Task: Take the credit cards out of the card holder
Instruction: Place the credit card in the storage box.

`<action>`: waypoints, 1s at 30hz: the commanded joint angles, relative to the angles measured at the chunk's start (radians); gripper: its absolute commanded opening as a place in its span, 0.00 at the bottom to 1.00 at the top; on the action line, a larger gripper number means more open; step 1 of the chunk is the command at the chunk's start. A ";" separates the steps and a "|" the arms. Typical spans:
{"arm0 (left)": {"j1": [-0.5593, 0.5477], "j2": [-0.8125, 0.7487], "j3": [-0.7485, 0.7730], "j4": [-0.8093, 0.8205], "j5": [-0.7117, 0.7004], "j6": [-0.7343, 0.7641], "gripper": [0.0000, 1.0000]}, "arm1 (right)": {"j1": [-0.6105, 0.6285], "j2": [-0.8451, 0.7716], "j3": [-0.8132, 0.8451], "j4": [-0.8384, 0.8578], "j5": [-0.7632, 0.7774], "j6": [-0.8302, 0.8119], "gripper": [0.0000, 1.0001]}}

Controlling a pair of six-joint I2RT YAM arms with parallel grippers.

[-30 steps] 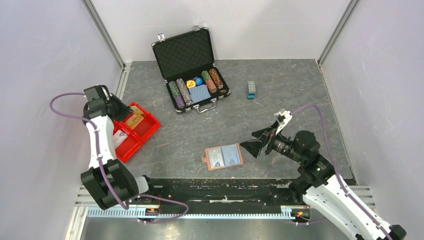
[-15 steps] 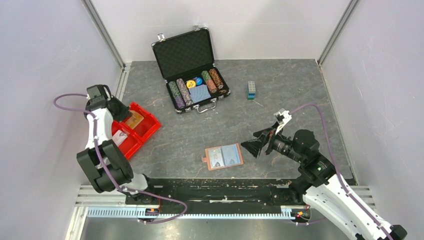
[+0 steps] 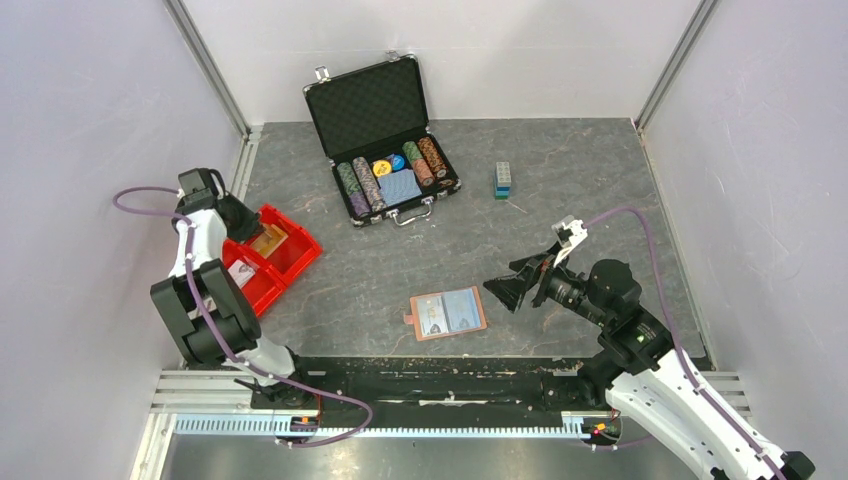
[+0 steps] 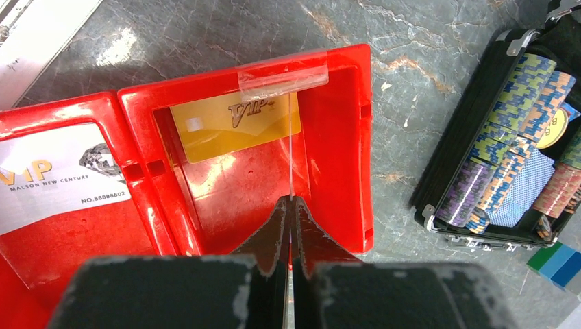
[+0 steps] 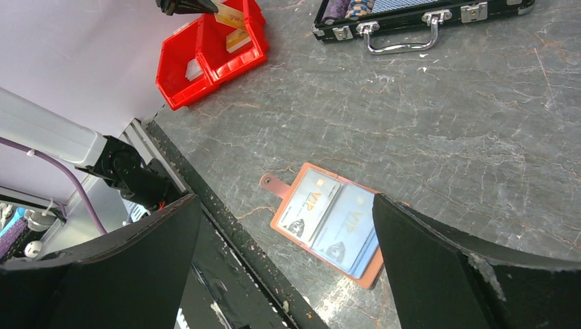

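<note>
Item: brown wallet (image 5: pixel 274 185), lying open and flat on the table near the front edge. Two pale cards (image 5: pixel 312 205) sit in its pockets.
Right gripper (image 3: pixel 508 283): jaws spread wide, empty, just beside the wallet.
Left gripper (image 4: pixel 290 205): jaws pressed together on what looks like a thin card (image 4: pixel 290 151), seen edge-on above the red bin (image 4: pixel 336 137).
Bin contents: gold card (image 4: pixel 236 123) and white card (image 4: pixel 62 178), in separate compartments.
Hazards: the thin card may strike the bin wall on release and land outside. The loose wallet may slide when a flush card is pulled.
</note>
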 commanded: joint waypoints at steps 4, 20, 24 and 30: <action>0.005 0.031 0.054 0.048 -0.016 0.058 0.02 | -0.002 0.011 0.045 0.033 0.021 0.003 0.98; 0.006 0.089 0.081 0.047 -0.032 0.066 0.02 | -0.002 0.016 0.045 0.032 0.024 -0.016 0.98; 0.005 0.093 0.081 0.046 -0.055 0.068 0.02 | -0.002 0.018 0.048 0.031 0.025 -0.019 0.98; 0.006 0.101 0.086 0.045 -0.073 0.069 0.09 | -0.002 0.015 0.051 0.024 0.027 -0.024 0.98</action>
